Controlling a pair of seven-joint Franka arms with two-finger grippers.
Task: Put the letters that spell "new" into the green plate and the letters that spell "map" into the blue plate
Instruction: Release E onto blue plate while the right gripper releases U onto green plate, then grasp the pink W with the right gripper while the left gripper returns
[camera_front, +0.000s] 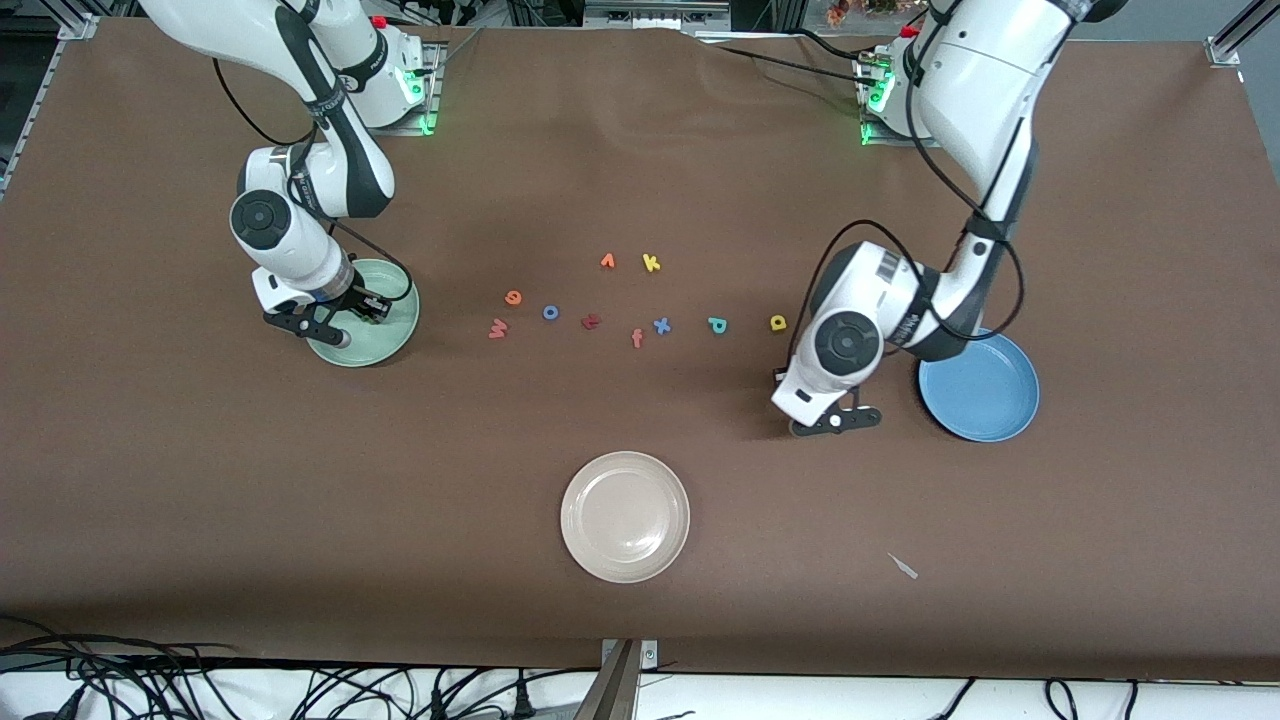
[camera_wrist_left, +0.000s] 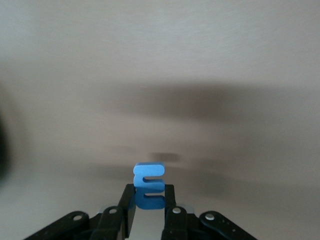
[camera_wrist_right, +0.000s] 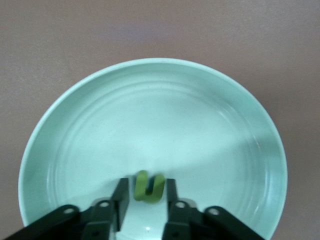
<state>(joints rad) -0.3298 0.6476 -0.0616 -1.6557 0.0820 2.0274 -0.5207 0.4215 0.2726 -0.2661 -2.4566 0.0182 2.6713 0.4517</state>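
My right gripper (camera_front: 338, 335) hangs low over the green plate (camera_front: 385, 335). Its jaws stand slightly apart, open, in the right wrist view (camera_wrist_right: 146, 186). The green n (camera_wrist_right: 148, 187) sits loose between them just above the plate's floor (camera_wrist_right: 150, 115). Over bare table beside the blue plate (camera_front: 980, 390), my left gripper (camera_front: 835, 420) is low and shut (camera_wrist_left: 149, 194) on the blue m (camera_wrist_left: 149, 181). In a loose row mid-table lie the salmon w (camera_front: 497, 328), orange e (camera_front: 513, 297), teal p (camera_front: 717, 325) and yellow a (camera_front: 778, 322).
Other letters lie among them: blue o (camera_front: 550, 312), a dark red letter (camera_front: 591, 321), salmon f (camera_front: 637, 338), blue x (camera_front: 661, 325), orange v (camera_front: 607, 261), yellow k (camera_front: 651, 263). A beige plate (camera_front: 625, 560) sits nearer the camera. A small scrap (camera_front: 903, 566) lies beside it.
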